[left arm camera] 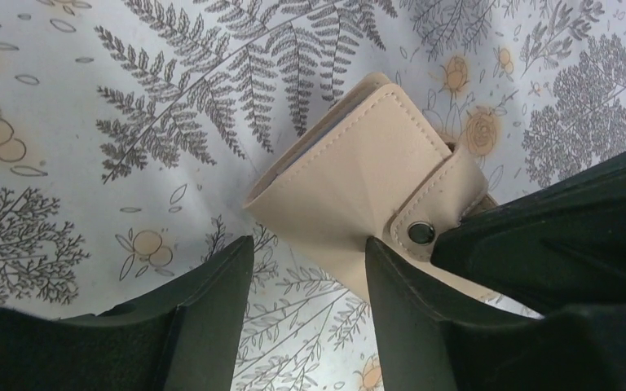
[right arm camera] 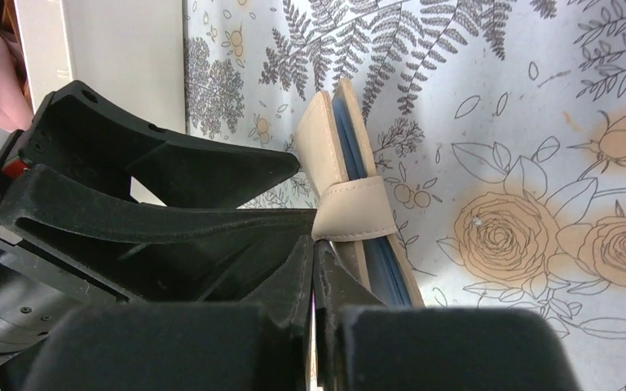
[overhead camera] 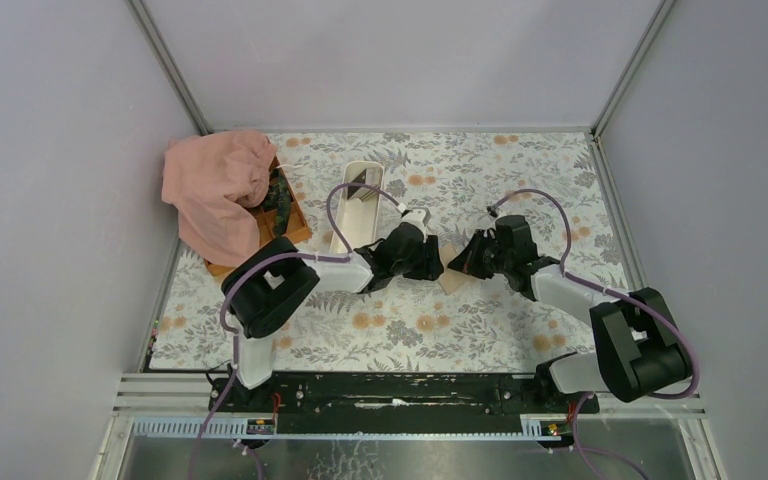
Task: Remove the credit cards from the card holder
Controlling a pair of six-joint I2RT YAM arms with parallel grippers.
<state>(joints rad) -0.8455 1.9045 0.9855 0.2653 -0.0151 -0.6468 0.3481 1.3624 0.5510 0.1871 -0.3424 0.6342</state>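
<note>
While the right gripper (right arm camera: 314,252) pinches the strap (right arm camera: 354,208) of the card holder (left arm camera: 350,179), which lies mid-table between both arms, the left gripper (left arm camera: 306,252) has its fingers spread around the holder's edge. It should squeeze and hold firm so the snap (left arm camera: 421,233) can pop. Only the right wrist view shows the blue inside; no cards show yet.

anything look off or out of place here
The pink cloth is slumped over the wooden box at the table's far left, hiding most of it. The card holder stands on its edge mid-table rather than lying flat, strap snapped shut.
</note>
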